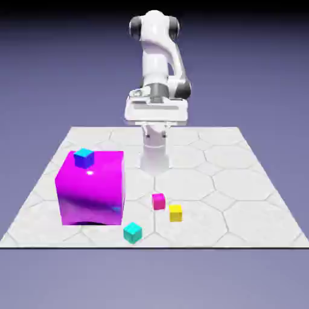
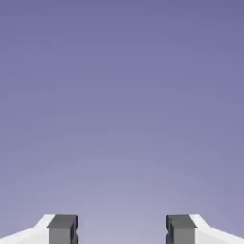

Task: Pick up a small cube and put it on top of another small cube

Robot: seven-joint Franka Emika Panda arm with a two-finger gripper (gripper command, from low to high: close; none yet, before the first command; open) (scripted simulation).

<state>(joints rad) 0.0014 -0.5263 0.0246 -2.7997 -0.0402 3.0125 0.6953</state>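
Note:
Three small cubes lie near the table's front in the exterior view: a pink cube, a yellow cube just to its right, and a teal cube closer to the front edge. A small blue cube rests on top of a large magenta cube. My gripper hangs high over the table's far part, well away from all the cubes. In the hand view the gripper is open, its grey fingertips are wide apart, and nothing lies between them. That view shows only the backdrop.
The large magenta cube stands on the exterior view's left side of the hexagon-patterned table. The robot's white base column rises at the table's far middle.

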